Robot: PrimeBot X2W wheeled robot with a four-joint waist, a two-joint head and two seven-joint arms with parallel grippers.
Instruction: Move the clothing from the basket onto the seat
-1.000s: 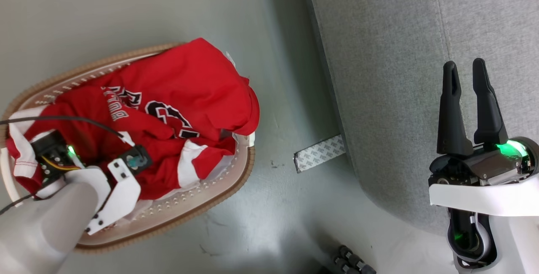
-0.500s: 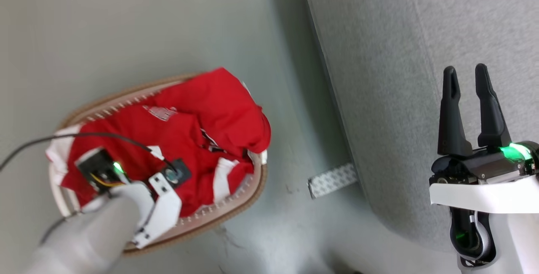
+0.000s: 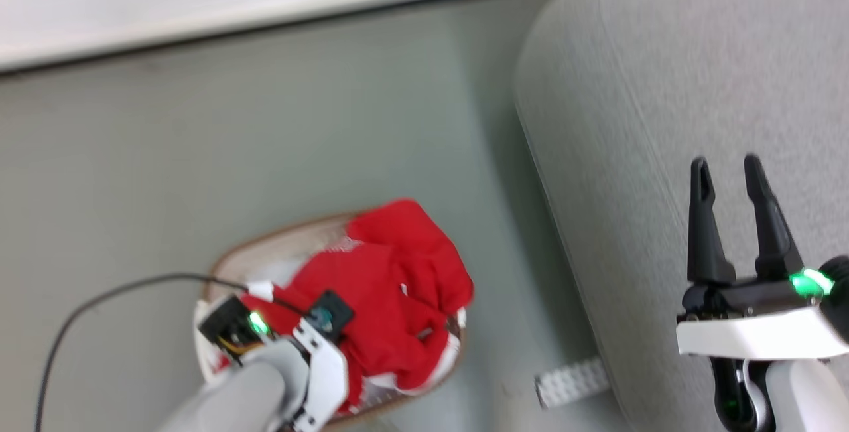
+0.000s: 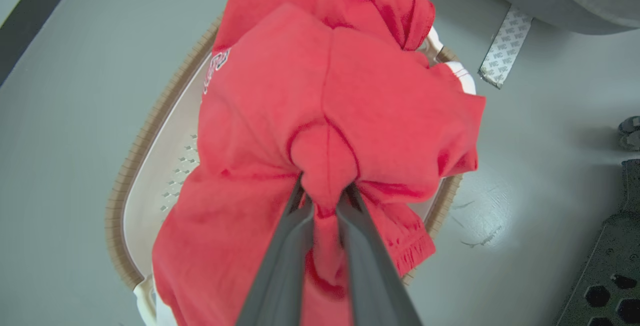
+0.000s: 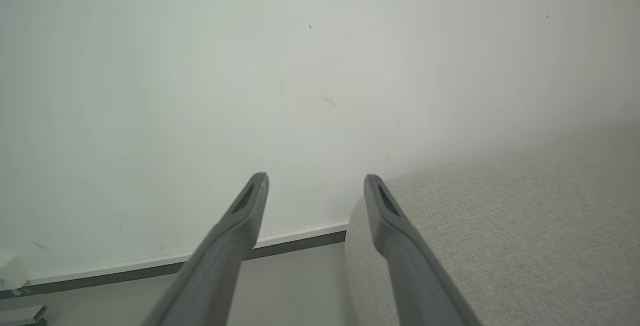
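A: Far left first?
B: Thin black cable (image 3: 99, 289) curving over the grey-green floor (image 3: 298, 120), running to the pale left forearm (image 3: 232, 399) at the bottom edge.
A: And the left jaws?
B: Clamped on a pinched fold of the clothing (image 4: 325, 90), bright red, drawn up into a peak between two dark fingers (image 4: 280, 266).
A: Rest of the clothing?
B: Draped over the basket (image 4: 172, 166), cream with a brown rim, standing on the floor. One red bulge spilling past the rim on the side nearer the seat.
A: Further right?
B: Short patterned strip (image 3: 572, 382) lying flat on the floor, one end at the foot of the seat (image 3: 663, 87). Large, light grey, rounded at the edges.
A: Right jaws?
B: Spread wide and empty, raised in front of the seat, well apart from the basket.
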